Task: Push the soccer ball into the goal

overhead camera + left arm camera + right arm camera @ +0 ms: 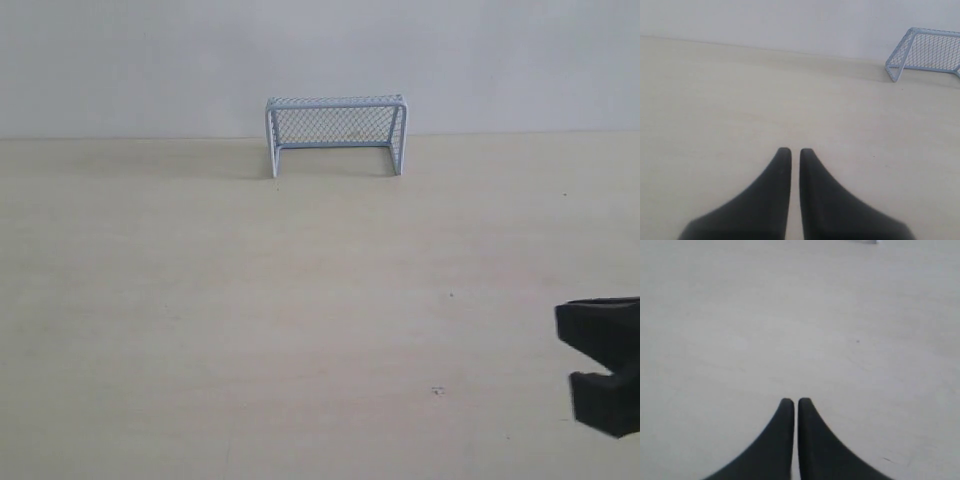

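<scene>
The goal (335,135), pale blue-white frame with fine mesh, stands at the far middle of the table against the wall, its mouth facing the camera. It also shows in the left wrist view, goal (930,52). The soccer ball is out of view in every frame. My right gripper (572,362) enters at the right edge of the exterior view, near the front. In its own view the right gripper (791,401) is shut with nothing between its fingers. My left gripper (791,150) is shut and empty above bare table; the exterior view does not show it.
The light wooden table (250,300) runs back to a plain white wall (150,60). A few small dark specks (437,391) mark the surface. A sliver of something pale (870,241) touches the top edge of the right wrist view.
</scene>
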Tool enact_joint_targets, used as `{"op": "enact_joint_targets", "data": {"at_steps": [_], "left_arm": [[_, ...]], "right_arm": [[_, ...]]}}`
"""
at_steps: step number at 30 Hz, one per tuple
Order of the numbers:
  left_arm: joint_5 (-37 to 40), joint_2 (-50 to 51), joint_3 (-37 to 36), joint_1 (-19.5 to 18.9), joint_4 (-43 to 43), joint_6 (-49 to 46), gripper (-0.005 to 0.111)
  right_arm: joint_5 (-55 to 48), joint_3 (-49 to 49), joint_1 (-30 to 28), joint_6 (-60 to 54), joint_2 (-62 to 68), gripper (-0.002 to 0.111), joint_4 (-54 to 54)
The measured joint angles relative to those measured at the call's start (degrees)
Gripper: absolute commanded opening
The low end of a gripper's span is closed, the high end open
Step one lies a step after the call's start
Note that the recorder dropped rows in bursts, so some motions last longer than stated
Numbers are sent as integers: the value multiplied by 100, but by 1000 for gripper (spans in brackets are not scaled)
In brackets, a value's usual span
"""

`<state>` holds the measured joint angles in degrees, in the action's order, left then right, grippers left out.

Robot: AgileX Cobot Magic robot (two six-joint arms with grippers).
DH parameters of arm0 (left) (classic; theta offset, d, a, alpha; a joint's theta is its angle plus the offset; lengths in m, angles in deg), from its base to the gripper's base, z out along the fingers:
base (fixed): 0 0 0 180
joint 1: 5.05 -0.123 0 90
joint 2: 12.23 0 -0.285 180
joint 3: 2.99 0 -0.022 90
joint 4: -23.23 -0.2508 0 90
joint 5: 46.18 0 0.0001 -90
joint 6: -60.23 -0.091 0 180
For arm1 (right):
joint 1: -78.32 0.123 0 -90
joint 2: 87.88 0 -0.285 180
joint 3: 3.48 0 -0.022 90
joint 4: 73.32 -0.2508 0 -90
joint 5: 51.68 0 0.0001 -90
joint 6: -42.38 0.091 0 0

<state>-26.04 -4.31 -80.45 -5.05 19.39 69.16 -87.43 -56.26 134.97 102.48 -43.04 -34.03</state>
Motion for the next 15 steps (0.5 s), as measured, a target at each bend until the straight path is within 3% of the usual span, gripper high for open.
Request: {"op": "enact_joint_targets", "data": {"at_steps": [15], "left_arm": [[0, 0, 0, 0, 0, 0, 6]], "right_arm": [[2142, -1805, -3295, 96, -2707, 0, 410]]}}
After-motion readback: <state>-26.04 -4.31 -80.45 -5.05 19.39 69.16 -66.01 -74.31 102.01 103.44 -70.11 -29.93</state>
